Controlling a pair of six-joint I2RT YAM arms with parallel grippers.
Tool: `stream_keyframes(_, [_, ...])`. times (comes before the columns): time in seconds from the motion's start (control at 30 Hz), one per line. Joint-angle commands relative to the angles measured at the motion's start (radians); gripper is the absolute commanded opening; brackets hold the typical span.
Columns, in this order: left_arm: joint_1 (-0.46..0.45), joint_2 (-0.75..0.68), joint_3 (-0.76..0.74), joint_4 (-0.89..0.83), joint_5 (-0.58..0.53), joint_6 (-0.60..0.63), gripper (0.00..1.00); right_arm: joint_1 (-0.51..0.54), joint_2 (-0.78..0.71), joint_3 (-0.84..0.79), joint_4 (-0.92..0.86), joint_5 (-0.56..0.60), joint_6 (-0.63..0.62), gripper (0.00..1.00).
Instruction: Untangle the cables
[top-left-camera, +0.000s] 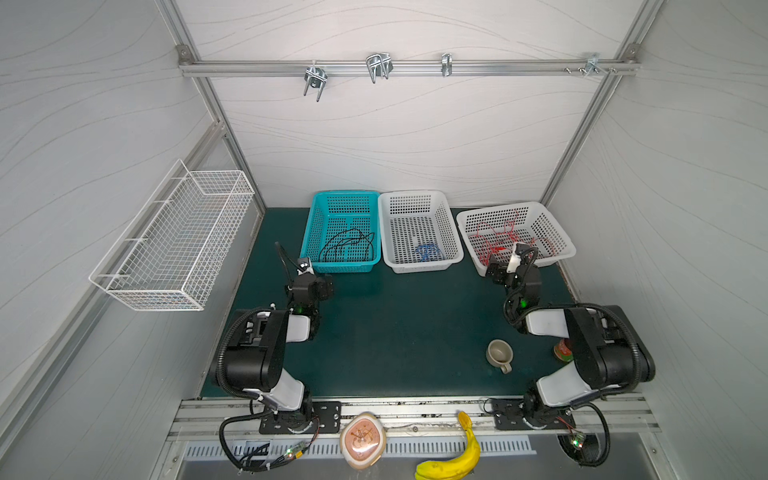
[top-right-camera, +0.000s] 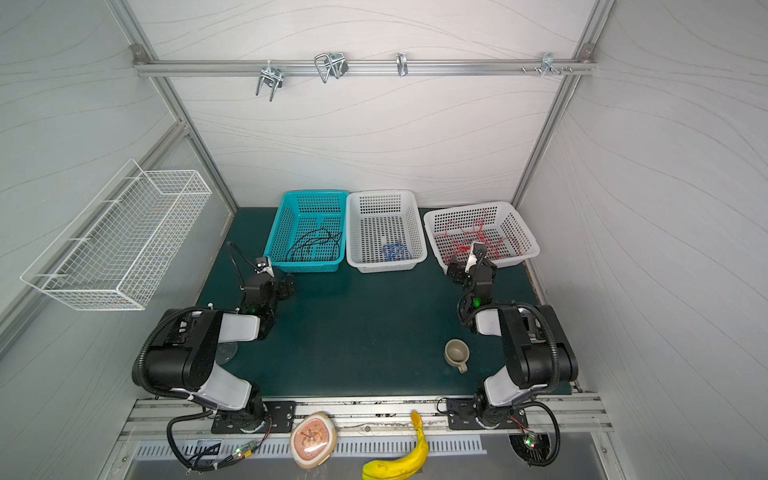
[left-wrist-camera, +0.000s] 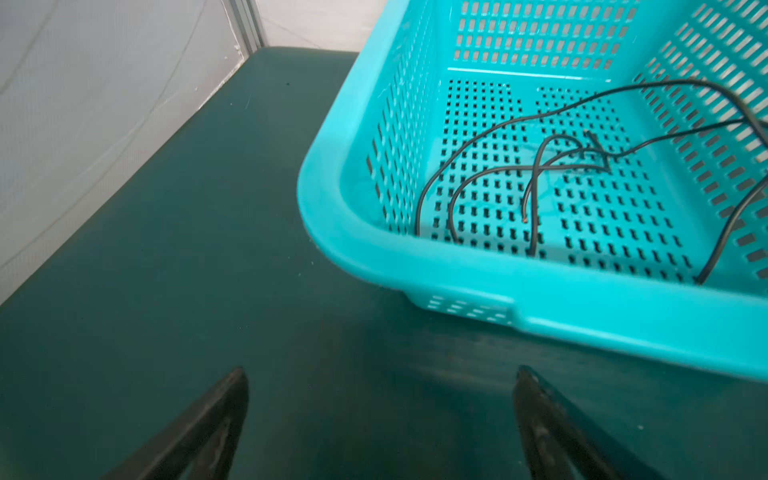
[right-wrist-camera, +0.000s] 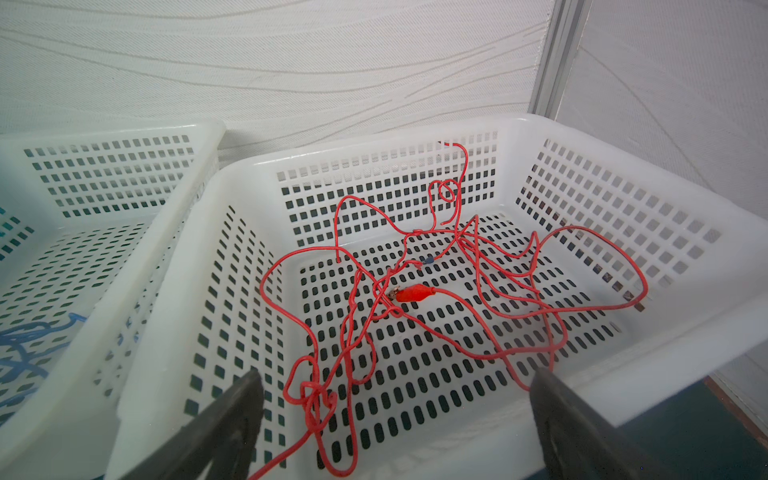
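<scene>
Beige mug (top-left-camera: 498, 354) on green mat (top-left-camera: 395, 332), well apart from basketed cables (right-wrist-camera: 411, 293).

cables (right-wrist-camera: 411, 293) lie in three baskets (top-left-camera: 422, 266) abreast, a cup (top-left-camera: 498, 353), seemingly upright, in front.

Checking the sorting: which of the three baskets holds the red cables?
The rightmost white basket; the middle white basket holds blue cables, the teal basket black cables.

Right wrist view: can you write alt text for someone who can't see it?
A tangle of red cables lies in a white perforated basket, one ending in a red clip. The open right gripper hovers at its near edge; a second white basket alongside holds blue cables.
</scene>
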Motion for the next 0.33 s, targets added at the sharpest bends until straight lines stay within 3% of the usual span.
stream_keyframes(0.0, [0.007, 0.003, 0.030, 0.068, 0.006, -0.002, 1.00, 0.001, 0.031, -0.013, -0.127, 0.009, -0.025, 0.99])
stream_keyframes(0.3, [0.006, 0.003, 0.027, 0.068, 0.007, -0.001, 1.00, -0.018, 0.032, -0.002, -0.148, -0.034, -0.016, 0.99])
